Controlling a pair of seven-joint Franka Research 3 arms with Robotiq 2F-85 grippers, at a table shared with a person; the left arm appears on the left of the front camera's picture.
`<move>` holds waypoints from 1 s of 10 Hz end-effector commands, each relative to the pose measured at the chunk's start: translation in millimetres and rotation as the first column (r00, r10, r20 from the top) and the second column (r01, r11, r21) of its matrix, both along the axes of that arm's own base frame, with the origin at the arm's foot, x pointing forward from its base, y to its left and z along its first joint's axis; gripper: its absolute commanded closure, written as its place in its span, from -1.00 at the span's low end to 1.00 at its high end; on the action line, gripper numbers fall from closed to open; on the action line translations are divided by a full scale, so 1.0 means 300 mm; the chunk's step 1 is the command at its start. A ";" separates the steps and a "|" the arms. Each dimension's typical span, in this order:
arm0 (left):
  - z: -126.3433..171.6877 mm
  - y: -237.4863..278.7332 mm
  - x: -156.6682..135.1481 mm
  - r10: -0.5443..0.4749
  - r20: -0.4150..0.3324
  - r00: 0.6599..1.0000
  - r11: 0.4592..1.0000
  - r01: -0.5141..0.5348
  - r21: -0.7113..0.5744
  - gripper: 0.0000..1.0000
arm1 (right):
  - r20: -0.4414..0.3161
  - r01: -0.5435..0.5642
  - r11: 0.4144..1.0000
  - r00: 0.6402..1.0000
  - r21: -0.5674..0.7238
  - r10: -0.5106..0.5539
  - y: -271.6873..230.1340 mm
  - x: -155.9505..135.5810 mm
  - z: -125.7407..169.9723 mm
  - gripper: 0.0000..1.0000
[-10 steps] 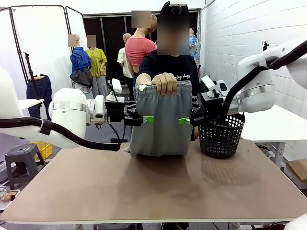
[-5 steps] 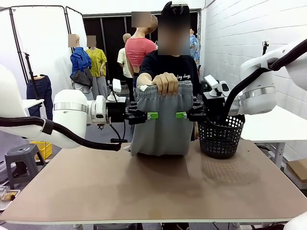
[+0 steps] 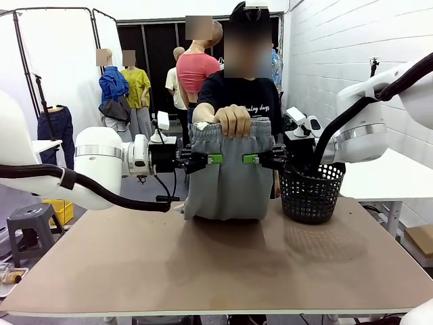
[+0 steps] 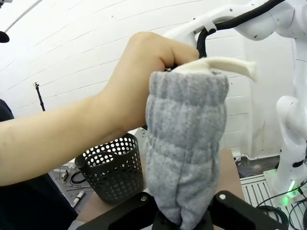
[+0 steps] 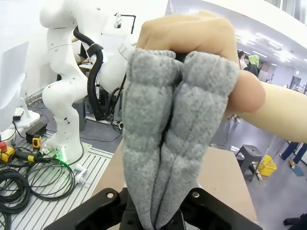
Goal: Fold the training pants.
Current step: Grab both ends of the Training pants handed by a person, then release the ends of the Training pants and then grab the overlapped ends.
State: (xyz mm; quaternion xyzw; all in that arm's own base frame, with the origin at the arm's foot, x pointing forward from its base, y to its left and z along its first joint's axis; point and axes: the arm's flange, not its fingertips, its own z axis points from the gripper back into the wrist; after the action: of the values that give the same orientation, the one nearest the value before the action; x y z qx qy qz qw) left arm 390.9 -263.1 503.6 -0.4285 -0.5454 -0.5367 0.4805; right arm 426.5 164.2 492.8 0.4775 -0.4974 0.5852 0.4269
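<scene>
The training pants (image 3: 226, 179), hung vertically from the person's hand (image 3: 232, 118), are pinched at 2 opposite sides, apparently below the waistband (image 3: 262, 126), by the left gripper (image 3: 215, 158) and the right gripper (image 3: 250, 159).

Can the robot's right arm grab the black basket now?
Probably not yet. Its right gripper is shut on the training pants a person's hand holds up. The black basket stands right beside it, nothing between, so it would only need to let go first.

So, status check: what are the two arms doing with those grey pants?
Left jaws, right jaws: both shut on the training pants, opposite side edges. Person's hand holds them up. Basket nearby, nothing blocking.
</scene>
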 end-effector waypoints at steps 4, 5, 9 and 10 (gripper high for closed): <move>-0.007 0.010 0.038 -0.048 -0.050 0.998 0.998 0.045 -0.043 1.00 | -0.035 0.050 0.991 0.998 -0.120 -0.054 0.058 0.027 0.039 1.00; -0.009 0.001 0.010 0.002 -0.010 1.000 1.000 -0.002 -0.001 1.00 | -0.014 0.011 1.000 1.000 -0.012 -0.011 0.003 0.004 -0.004 1.00; -0.009 0.001 0.010 0.002 -0.010 1.000 1.000 -0.002 -0.001 1.00 | -0.014 0.011 1.000 1.000 -0.012 -0.011 0.003 0.004 -0.004 1.00; -0.009 0.001 0.010 0.002 -0.010 1.000 1.000 -0.002 -0.001 1.00 | -0.014 0.011 1.000 1.000 -0.012 -0.011 0.003 0.004 -0.004 1.00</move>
State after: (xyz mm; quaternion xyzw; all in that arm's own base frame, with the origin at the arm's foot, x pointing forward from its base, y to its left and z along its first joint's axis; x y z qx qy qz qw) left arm 395.6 -262.3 497.7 -0.4368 -0.5411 -0.5320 0.4831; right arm 429.5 166.1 491.5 0.4708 -0.4879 0.5835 0.4471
